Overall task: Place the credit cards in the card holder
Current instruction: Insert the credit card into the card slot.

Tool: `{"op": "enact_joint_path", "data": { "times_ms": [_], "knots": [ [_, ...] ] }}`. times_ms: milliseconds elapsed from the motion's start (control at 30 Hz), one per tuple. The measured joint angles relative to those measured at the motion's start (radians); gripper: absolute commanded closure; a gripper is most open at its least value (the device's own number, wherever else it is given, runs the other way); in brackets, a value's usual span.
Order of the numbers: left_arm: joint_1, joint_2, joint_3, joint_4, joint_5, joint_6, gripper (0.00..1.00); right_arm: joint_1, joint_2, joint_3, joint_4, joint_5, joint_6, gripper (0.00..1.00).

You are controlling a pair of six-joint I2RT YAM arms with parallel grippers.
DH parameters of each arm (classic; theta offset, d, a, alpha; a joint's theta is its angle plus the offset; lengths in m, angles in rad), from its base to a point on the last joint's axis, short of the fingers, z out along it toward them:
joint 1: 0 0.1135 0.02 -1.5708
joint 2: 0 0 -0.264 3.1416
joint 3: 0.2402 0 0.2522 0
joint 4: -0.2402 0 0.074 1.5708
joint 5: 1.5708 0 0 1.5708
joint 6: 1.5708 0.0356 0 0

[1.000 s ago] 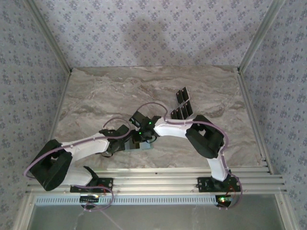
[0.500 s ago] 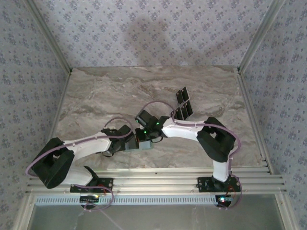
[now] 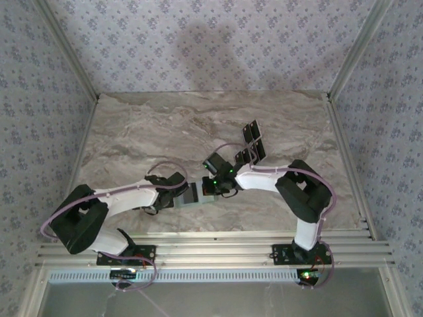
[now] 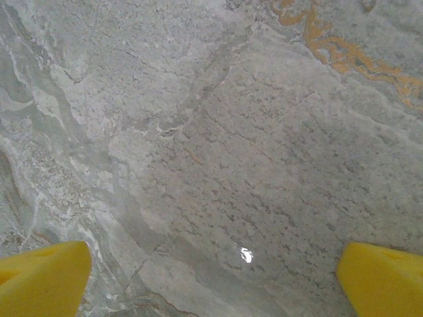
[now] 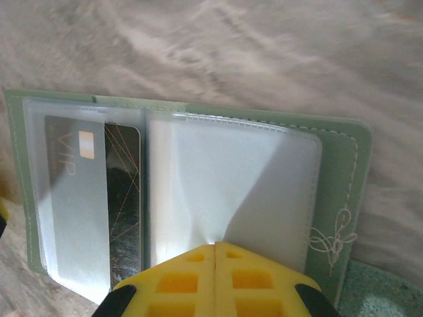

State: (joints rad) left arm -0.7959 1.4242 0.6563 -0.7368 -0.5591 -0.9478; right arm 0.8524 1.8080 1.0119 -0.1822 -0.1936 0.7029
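The card holder (image 5: 337, 191) lies open on the marble, pale green with clear plastic sleeves. One black credit card (image 5: 123, 198) sits in its left sleeve. My right gripper (image 5: 217, 248) is shut, its yellow tips pinching the near edge of the middle clear sleeve, which puckers toward them. From above, the card holder (image 3: 191, 195) lies between my left gripper (image 3: 176, 192) and my right gripper (image 3: 213, 183). Several loose black credit cards (image 3: 251, 141) lie behind the right arm. My left gripper (image 4: 211, 281) is open over bare marble with nothing between its fingers.
The marble table (image 3: 145, 132) is walled by patterned panels on three sides, with aluminium rails (image 3: 211, 251) along the near edge. The right forearm (image 3: 264, 178) lies just in front of the loose cards.
The right gripper has moved to the right, from above the card holder to its right edge. The right elbow swung outward. The left gripper stays beside the card holder.
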Motion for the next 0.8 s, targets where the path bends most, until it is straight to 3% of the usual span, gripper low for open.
{"op": "enact_joint_path", "data": {
  "times_ms": [400, 800],
  "knots": [
    [-0.013, 0.008, 0.020, -0.021, -0.011, 0.012, 0.00, -0.011, -0.047, -0.023, -0.058, 0.029, -0.006, 0.97],
    [-0.042, -0.035, 0.081, 0.171, 0.077, 0.053, 0.00, 0.016, -0.051, 0.063, -0.095, 0.041, -0.023, 0.98]
  ]
}}
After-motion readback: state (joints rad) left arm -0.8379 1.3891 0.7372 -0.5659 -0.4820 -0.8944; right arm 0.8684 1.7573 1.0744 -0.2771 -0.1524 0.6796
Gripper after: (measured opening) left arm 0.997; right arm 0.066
